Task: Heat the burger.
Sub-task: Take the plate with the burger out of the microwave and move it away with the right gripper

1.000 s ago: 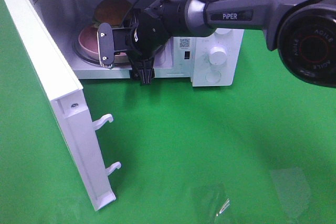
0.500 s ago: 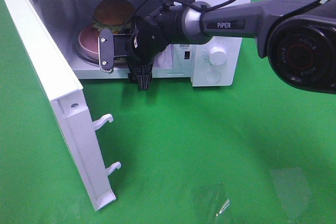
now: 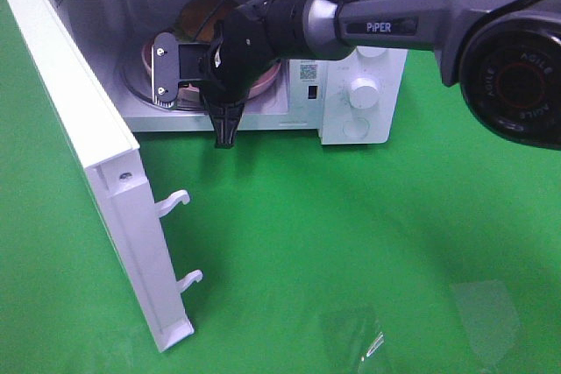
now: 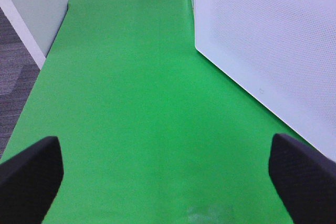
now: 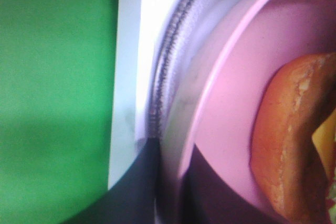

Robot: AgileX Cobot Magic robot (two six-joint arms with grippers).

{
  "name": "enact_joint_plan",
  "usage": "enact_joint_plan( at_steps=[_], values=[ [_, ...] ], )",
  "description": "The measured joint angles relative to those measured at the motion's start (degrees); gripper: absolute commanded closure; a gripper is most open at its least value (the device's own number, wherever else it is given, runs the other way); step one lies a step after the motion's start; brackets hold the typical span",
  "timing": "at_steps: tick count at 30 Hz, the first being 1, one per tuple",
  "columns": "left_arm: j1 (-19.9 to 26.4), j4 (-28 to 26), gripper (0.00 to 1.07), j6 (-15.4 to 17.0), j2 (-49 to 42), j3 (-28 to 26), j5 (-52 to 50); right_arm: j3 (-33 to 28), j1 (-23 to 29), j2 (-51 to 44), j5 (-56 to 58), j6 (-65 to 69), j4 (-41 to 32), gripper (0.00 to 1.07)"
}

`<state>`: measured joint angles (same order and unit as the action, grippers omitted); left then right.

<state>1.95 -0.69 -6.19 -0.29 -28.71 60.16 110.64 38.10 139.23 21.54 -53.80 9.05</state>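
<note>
Left gripper (image 4: 168, 171): jaws spread wide, holding nothing, above the green mat (image 4: 131, 103).
Microwave door (image 3: 96, 172): swung fully open toward the camera.
Right gripper (image 5: 168, 182): fingers drawn close about the pink plate (image 5: 226, 119) rim at the cavity mouth.
Burger (image 3: 200, 17): on that plate, inside the white microwave (image 3: 368, 50), partly hidden by the arm.

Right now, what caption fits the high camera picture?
Right gripper at the open microwave, burger on its pink plate inside.
</note>
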Motion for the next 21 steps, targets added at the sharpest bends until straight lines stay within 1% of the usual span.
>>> enact_joint_plan(
  at_steps=[7,14,20,21],
  values=[
    [0.0,0.0,0.07,0.0,0.0,0.0,0.0,0.0,-0.4,-1.7,2.9,0.0,-0.7,1.07],
    [0.0,0.0,0.07,0.0,0.0,0.0,0.0,0.0,-0.3,-3.6,8.3,-3.7,-3.8,1.07],
    [0.0,0.0,0.07,0.0,0.0,0.0,0.0,-2.9,-0.3,-6.8,9.5,-8.1,-5.0,1.07],
    [0.0,0.0,0.07,0.0,0.0,0.0,0.0,-4.5,-0.3,-8.0,9.4,-9.3,-5.0,1.07]
  ],
)
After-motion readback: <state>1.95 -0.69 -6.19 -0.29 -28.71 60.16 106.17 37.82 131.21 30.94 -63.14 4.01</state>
